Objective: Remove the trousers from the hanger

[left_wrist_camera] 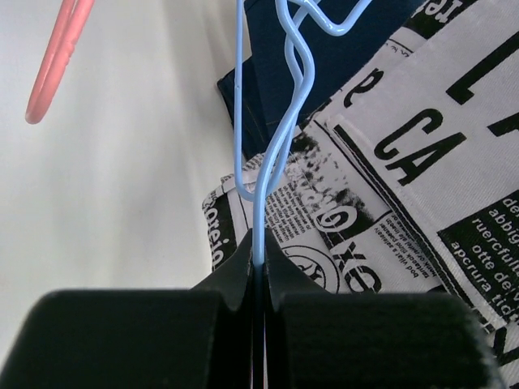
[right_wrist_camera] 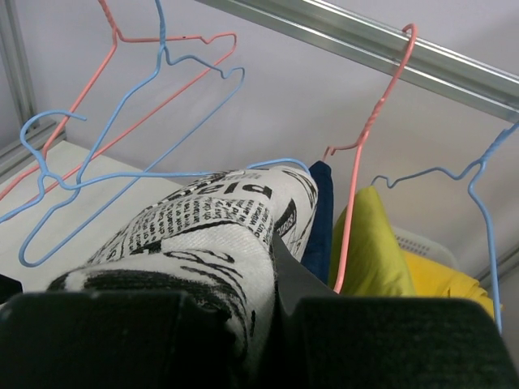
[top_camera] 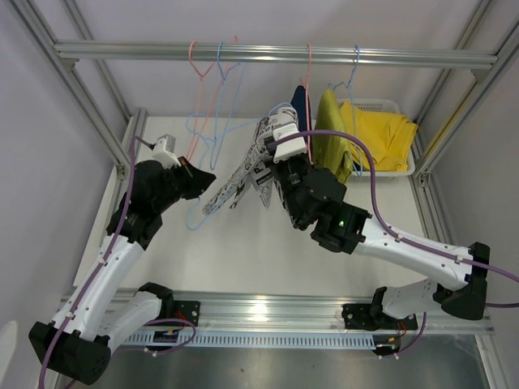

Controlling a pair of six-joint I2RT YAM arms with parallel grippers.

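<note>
Toward the far edge of the table (top_camera: 243,251) — both arms busy.
The left gripper (left_wrist_camera: 258,267) pinches the blue hanger (left_wrist_camera: 238,81); the right gripper (right_wrist_camera: 268,324) clamps the black-and-white trousers (right_wrist_camera: 203,227).

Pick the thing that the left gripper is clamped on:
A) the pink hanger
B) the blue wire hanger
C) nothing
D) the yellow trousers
B: the left wrist view shows the left gripper shut on the thin wire of the blue wire hanger, with the black-and-white print trousers lying behind it.
</note>
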